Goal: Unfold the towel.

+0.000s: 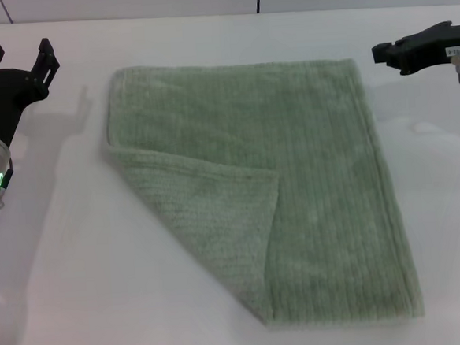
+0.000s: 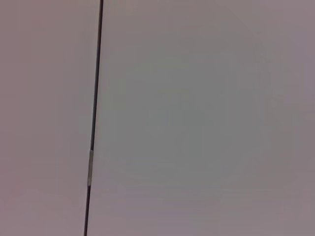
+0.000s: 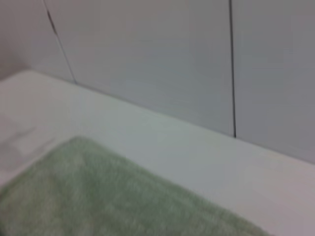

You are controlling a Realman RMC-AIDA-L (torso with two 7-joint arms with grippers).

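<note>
Pale sage-green ribbed terry towel (image 1: 293, 168) lies on the white table (image 1: 80, 293), its near-left corner folded over. Left gripper (image 1: 18, 59) hovers left of it, fingers apart. Right gripper (image 1: 387, 52) hovers beside its far-right corner; whether its fingers are apart, I cannot tell.

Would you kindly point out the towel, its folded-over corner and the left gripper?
towel (image 1: 323, 150): head view, on its flat single layer.
folded-over corner (image 1: 217, 213): head view, middle of the flap.
left gripper (image 1: 20, 54): head view, between its fingertips.

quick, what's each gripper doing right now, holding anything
Left gripper: open, holding nothing, left of the towel.
Right gripper: beside the towel's far right corner, holding nothing; open or closed cannot be told.
</note>
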